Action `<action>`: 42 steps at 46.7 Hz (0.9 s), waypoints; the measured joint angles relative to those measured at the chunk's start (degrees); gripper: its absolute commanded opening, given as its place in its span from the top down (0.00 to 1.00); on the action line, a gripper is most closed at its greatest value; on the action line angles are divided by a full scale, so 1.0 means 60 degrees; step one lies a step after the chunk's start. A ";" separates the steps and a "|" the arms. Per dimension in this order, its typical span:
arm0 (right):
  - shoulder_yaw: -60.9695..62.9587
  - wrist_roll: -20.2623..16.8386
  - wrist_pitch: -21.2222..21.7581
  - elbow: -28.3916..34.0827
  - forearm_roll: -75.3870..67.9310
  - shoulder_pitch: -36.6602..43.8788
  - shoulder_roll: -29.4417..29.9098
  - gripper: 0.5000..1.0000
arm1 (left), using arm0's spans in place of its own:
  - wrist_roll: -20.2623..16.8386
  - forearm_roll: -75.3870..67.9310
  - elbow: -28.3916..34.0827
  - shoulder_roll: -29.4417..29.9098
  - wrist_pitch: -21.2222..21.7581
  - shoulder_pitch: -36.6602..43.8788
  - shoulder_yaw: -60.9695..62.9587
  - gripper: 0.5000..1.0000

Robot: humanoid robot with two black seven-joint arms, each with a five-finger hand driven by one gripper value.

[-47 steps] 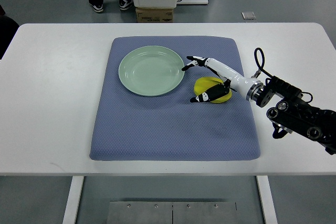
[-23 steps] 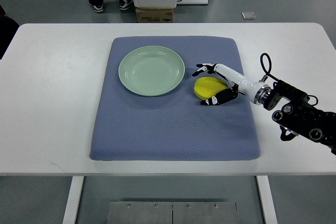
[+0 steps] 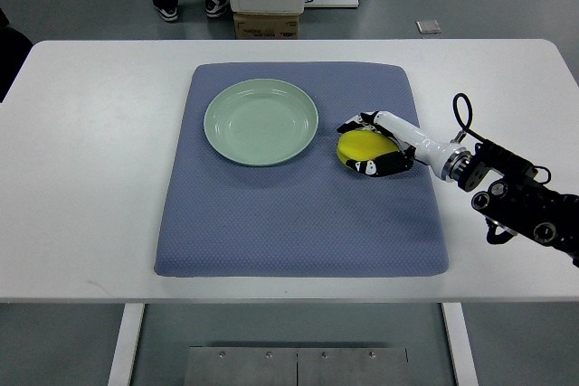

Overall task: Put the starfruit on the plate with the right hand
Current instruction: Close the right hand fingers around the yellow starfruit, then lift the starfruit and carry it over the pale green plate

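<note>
Nearest the camera, the right hand [image 3: 378, 145] has drawn its fingers in from a wide spread a second ago and now wraps around the yellow starfruit [image 3: 362, 146], which rests on the blue mat [image 3: 298, 223] at about 3 o'clock of the pale green plate [image 3: 261, 122], just beside its rim. By my judgement the grasp is closing, so lifting comes next. Farther off, a cardboard box [image 3: 267, 24] carries print too small to read.

Plate [image 3: 261, 122] glossy, smooth; mat [image 3: 298, 214] matt dimpled cloth; starfruit [image 3: 360, 145] waxy; table [image 3: 90, 178] smooth.
</note>
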State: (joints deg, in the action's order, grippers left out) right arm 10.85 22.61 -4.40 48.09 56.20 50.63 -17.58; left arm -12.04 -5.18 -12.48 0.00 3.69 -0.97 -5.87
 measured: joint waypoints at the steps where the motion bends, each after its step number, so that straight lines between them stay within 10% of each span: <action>1: 0.0002 0.0000 0.0000 -0.0020 -0.0005 0.0000 0.0000 1.00 | 0.0000 0.0000 0.0000 0.0000 0.0000 0.0001 0.0003 0.00; 42: 0.0642 -0.0870 0.0007 -0.0086 -0.0738 0.1460 0.1200 1.00 | 0.0001 0.0000 -0.0001 0.0000 0.0001 0.0000 0.0006 0.00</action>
State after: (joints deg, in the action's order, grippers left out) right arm 14.70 17.38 -4.36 47.57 51.78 59.39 -10.39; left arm -12.04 -5.18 -12.48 0.00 3.69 -0.97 -5.83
